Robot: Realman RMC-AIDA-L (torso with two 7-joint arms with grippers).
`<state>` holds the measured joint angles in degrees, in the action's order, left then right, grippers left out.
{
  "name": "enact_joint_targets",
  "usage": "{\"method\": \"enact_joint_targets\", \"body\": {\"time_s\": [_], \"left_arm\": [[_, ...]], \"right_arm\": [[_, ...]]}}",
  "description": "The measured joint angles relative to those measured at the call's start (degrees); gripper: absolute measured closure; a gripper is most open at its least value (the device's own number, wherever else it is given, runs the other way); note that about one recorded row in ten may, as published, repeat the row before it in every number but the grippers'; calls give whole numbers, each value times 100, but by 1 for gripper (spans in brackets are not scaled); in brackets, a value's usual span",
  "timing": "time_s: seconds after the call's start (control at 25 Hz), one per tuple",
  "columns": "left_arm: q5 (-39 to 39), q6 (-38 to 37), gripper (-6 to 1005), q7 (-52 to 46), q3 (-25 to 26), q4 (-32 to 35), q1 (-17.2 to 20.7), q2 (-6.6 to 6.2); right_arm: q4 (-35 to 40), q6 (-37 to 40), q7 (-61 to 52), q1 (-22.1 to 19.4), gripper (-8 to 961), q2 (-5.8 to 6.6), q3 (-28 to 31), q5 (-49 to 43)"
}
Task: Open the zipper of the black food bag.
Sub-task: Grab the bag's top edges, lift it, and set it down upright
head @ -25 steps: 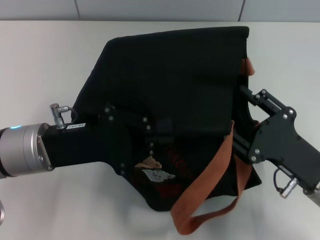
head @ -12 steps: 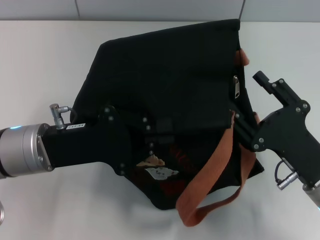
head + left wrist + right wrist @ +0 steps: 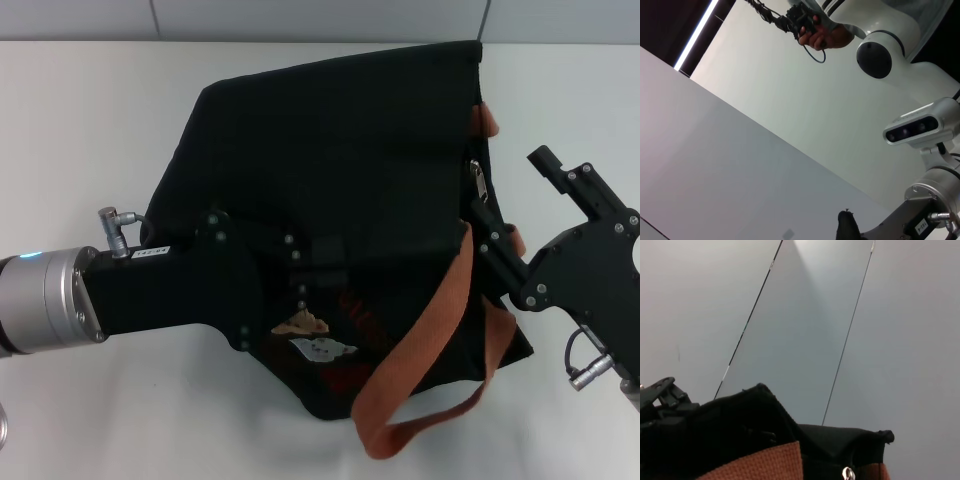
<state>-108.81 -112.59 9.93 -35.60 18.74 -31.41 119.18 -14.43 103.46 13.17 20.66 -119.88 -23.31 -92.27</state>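
Observation:
The black food bag (image 3: 330, 140) lies slumped on the white table, its two orange-brown handles (image 3: 440, 330) trailing toward the front right. A small silver pull tab (image 3: 477, 181) of the zipper shows at the bag's right side and again in the right wrist view (image 3: 846, 473); the track is lost in the black fabric. Just right of that tab my right gripper (image 3: 510, 183) stands open, holding nothing. My left gripper holds the bag's front edge near its middle, black on black. The left wrist view shows no bag.
A bear patch (image 3: 310, 335) and a red label (image 3: 352, 312) face up on the bag's front part. Bare white table (image 3: 90, 130) stretches left and behind the bag, and a grey wall (image 3: 320, 18) runs along the back.
My right gripper has shifted slightly up and to the right, still at the bag's right edge. The silver pull tab came into view and the bag's right side sagged. The left arm stayed put.

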Motion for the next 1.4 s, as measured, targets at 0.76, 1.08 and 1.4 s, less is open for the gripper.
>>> {"method": "enact_joint_targets", "body": {"time_s": [0.76,1.08,1.4], "left_arm": [[13,-19,912,0,-8,-2,-2,0],[10,-24,913,0,-6,-2,9,0],[9,-34,913,0,-8,-2,15,0]], "right_arm": [[-123,-179,472,149,454,0,174,-25],[-239,-298,947,199,486,0,178,-8],[-314,-382,1094,264,539,0,209,-9]]}}
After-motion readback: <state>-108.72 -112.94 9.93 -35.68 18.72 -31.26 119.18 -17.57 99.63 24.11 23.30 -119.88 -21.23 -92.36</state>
